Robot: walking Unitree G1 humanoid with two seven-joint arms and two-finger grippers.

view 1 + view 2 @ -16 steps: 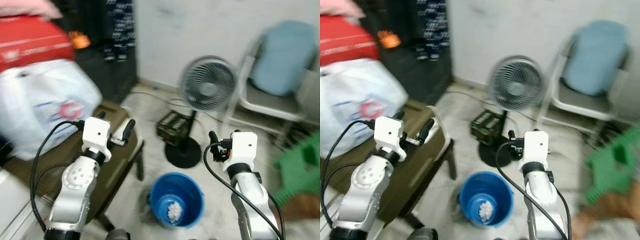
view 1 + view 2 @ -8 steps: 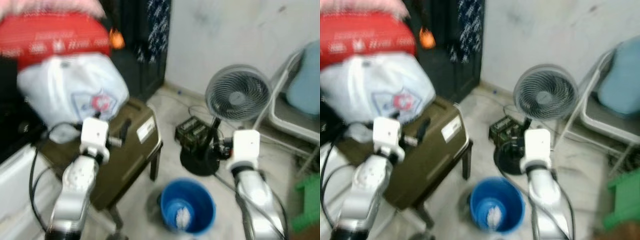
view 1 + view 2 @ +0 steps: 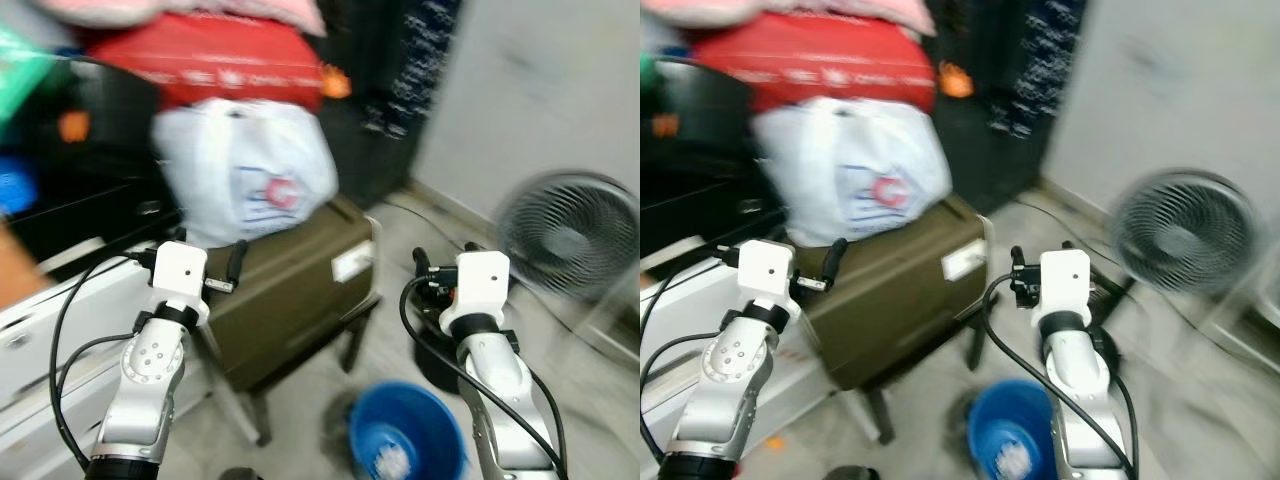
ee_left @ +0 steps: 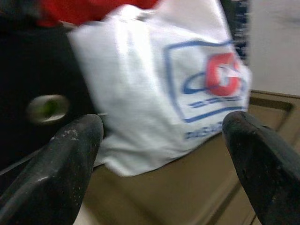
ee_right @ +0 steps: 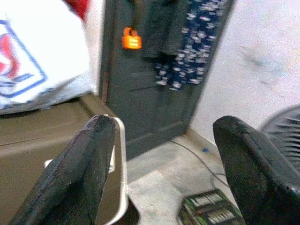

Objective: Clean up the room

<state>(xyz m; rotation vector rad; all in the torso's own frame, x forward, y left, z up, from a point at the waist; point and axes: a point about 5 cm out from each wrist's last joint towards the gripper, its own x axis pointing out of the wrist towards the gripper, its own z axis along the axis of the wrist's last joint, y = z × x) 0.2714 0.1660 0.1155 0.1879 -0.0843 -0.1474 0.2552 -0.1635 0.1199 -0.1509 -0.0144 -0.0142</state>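
Fingers spread on both grippers, left [image 4: 159, 154] & right [image 5: 164, 164], holding nothing, prob just scouting near bag [image 3: 245, 175].

Left and right eye views: head-mounted stereo pair looking forward and down, blurred, both showing the two raised arms in the lower frame, the white plastic bag [image 3: 247, 180] on the olive case [image 3: 290, 290] at centre left, the blue bucket [image 3: 405, 445] at the bottom and the fan [image 3: 566, 235] at right. Left wrist view: close, looking between its end effector's two black fingers [image 4: 61, 168] at that same bag and case. Right wrist view: looks between its fingers [image 5: 79, 168] past the case's corner [image 5: 42, 140] toward the dark door [image 5: 154, 70] and wall.
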